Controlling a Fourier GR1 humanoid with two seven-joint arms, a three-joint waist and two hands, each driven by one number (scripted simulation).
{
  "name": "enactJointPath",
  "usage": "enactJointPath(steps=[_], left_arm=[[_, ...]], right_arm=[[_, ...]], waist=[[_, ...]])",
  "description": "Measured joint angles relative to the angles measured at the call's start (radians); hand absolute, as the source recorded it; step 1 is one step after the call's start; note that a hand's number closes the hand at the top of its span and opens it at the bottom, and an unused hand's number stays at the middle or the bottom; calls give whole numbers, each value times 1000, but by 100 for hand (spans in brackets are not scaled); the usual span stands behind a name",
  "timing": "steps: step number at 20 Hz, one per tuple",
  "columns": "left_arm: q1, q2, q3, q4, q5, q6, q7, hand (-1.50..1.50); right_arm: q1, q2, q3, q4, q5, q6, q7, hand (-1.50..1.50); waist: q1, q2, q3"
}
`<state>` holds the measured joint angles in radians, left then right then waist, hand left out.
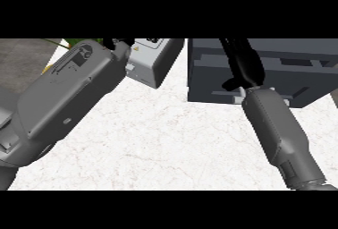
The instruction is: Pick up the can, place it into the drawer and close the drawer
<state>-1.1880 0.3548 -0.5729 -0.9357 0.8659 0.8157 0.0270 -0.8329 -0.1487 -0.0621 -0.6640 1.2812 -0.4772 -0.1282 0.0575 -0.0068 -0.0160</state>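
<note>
Can: not visible in the head view; location cannot be determined. One dark drawer unit [264, 67] stands far right on the white desk [165, 134]. One right hand [243, 62] extends over it; one left hand [122, 43] is largely hidden. Finger states cannot be determined. Judged step: placing or closing; next, confirm the can's whereabouts.

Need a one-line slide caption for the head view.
Right robot hand reaches over the dark drawer unit; left forearm raised beside a white box on the marble counter.
</note>
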Motion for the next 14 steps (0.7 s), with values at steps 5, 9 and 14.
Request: enactJointPath(steps=[5, 9, 14], left_arm=[[20, 22, -1, -61, -16, 15, 30, -150], [37, 42, -4, -102, -30, 19, 53, -150], [56, 65, -1, -151, -44, 18, 70, -150]], right_arm=[[-82, -17, -44, 137, 6, -85, -7, -150], [-145, -31, -76, 234, 8, -142, -5, -150], [-211, -52, -104, 329, 7, -179, -4, -150]], waist=[[13, 10, 5], [22, 21, 11], [30, 30, 16]])
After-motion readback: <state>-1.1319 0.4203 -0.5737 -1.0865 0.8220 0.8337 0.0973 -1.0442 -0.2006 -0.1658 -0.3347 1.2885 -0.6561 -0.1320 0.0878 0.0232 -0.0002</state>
